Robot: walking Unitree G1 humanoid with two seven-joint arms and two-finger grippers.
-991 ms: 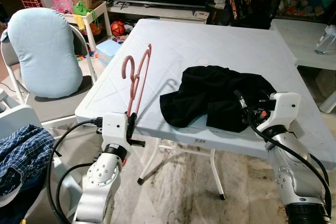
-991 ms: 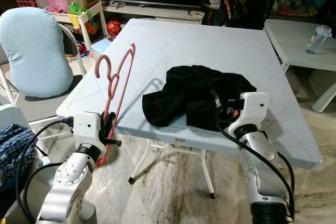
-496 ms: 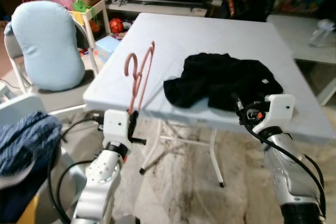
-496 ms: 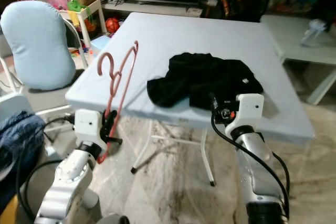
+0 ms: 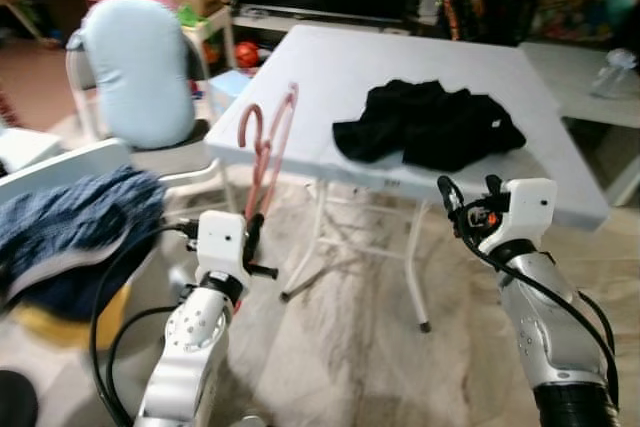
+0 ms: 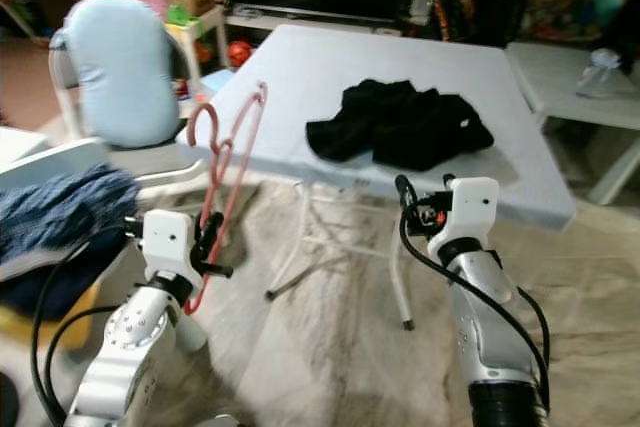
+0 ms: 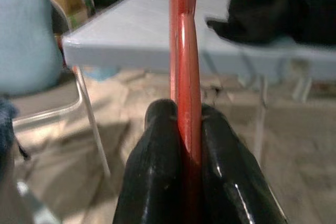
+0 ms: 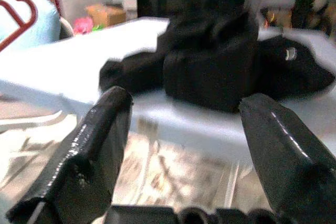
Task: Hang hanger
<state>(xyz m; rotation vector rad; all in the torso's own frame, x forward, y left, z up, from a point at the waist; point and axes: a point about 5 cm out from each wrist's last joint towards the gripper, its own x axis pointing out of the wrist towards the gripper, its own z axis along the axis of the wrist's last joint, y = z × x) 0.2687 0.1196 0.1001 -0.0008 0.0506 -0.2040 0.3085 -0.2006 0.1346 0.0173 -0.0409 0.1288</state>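
Left end effector (image 7: 186, 129) pinches the red hanger (image 5: 265, 147); right end effector (image 8: 189, 145) spread, facing white table (image 5: 340, 57).

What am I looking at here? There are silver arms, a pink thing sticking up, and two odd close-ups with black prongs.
It is a two-armed robot on a moving base seen through its own cameras. The two wide pictures come from its head, looking down at its silver arms. The close-ups come from cameras on its wrists, looking along each gripper's two black fingers. The left gripper is shut on a pink hanger, held upright. The right gripper is open and holds nothing. Ahead stands a pale folding table with a black garment heaped on it. To the robot's left are a chair with a light blue cushion and some blue cloth.
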